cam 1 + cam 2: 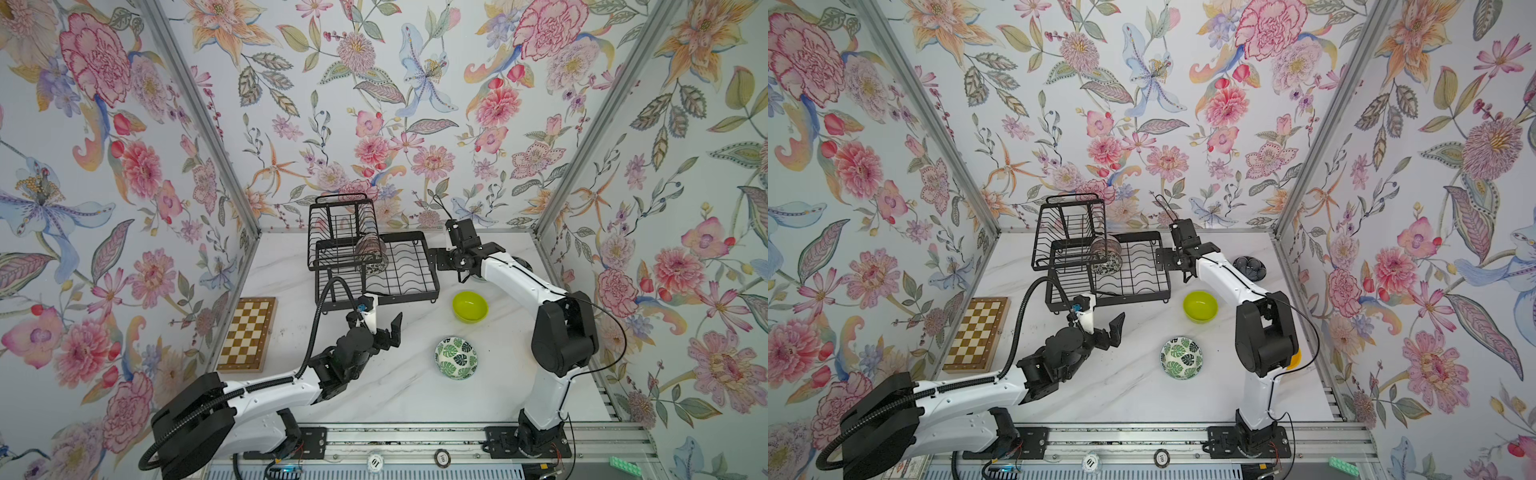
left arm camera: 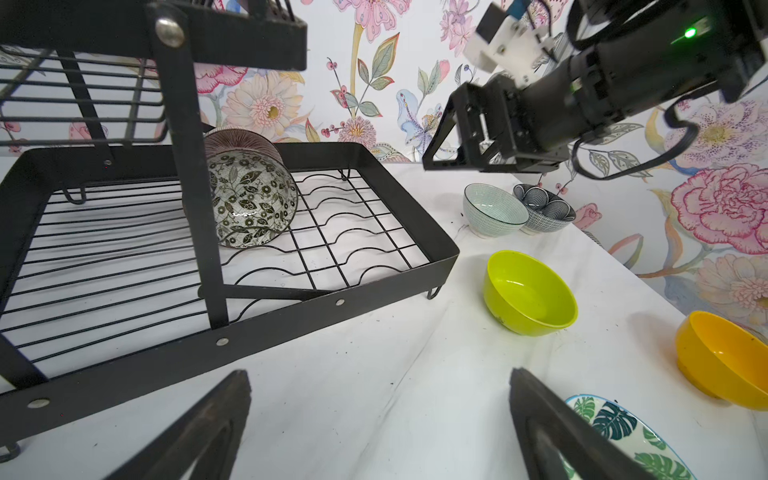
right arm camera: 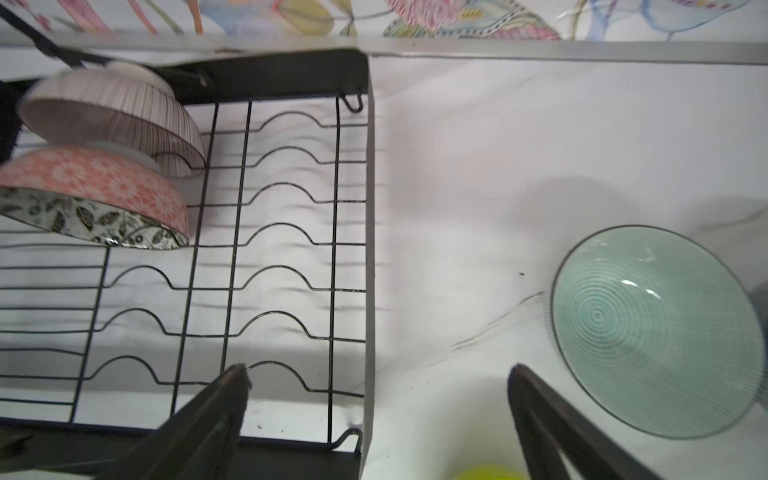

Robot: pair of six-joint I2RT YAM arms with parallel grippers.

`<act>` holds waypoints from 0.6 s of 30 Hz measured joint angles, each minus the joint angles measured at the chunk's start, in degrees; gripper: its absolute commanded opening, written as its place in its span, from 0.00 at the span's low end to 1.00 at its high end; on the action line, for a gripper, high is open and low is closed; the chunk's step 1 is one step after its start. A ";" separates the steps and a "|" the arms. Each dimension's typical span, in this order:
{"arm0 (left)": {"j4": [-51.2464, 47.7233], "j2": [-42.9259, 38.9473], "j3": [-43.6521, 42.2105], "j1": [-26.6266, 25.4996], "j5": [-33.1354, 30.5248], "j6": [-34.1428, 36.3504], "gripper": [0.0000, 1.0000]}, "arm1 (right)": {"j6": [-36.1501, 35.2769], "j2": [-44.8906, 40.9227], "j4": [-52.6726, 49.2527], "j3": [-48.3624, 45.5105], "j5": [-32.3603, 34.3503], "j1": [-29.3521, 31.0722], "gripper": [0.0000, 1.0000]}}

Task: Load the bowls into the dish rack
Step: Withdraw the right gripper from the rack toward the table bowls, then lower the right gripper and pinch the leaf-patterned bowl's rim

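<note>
Dish rack (image 2: pixel 282 322) holds ribbed bowl (image 2: pixel 241 141), patterned bowl (image 2: pixel 249 203); left gripper (image 2: pixel 378 374), right gripper (image 3: pixel 378 368) wide

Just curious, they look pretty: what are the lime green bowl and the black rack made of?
The lime green bowl looks like glossy plastic: one flat color, soft shine. The rack seems matte black-painted metal: thin wires, riveted flat strips.

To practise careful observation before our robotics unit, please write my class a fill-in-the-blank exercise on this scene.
The pink ribbed bowl and the black-and-white patterned bowl stand on edge in the ____ tray of the dish rack.
The green-leaf bowl and the lime green bowl sit on the ____.
In both top views, left of the rack lies a checkered ____.
The open left gripper holds ____.
Missing words: lower; table; chessboard; nothing.
</note>
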 measured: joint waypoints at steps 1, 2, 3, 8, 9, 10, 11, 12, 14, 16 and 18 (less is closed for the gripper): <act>-0.04 0.00 0.22 -0.11 0.02 0.20 0.99 | 1.18 -1.90 0.48 -1.18 0.66 -0.50 0.99; -0.02 0.00 0.46 -0.22 0.02 0.31 0.99 | 2.12 -3.34 0.76 -2.14 1.31 -0.81 0.98; -0.02 0.00 0.81 -0.33 0.02 0.52 0.99 | 3.26 -5.01 0.96 -3.39 2.10 -1.03 0.99; 0.04 0.31 2.62 -1.20 0.22 1.05 0.99 | 6.58 -10.93 -0.20 -8.41 4.22 -1.09 0.99; 0.11 0.55 2.97 -1.49 0.24 1.07 0.99 | 7.19 -12.07 -0.96 -9.42 4.57 -1.09 0.99; 0.24 0.90 3.23 -1.86 0.28 1.07 0.99 | 7.74 -13.11 -1.70 -10.43 4.74 -1.09 0.99; 0.57 1.25 3.34 -2.16 0.33 1.07 0.99 | 8.33 -14.23 -2.45 -11.56 4.74 -1.09 0.99; 0.81 1.68 3.41 -2.62 0.37 1.07 0.99 | 8.92 -15.47 -3.08 -12.87 4.68 -1.09 0.98; 1.36 2.47 3.43 -3.52 0.48 1.05 0.99 | 10.29 -18.16 -4.26 -16.24 3.67 -1.09 0.98; 2.21 3.54 3.43 -4.72 0.50 1.05 0.99 | 11.87 -21.18 -5.18 -20.61 2.43 -0.90 0.99; 2.99 4.72 3.43 -5.84 0.55 1.01 0.99 | 13.51 -23.96 -6.16 -25.09 1.68 -0.15 0.97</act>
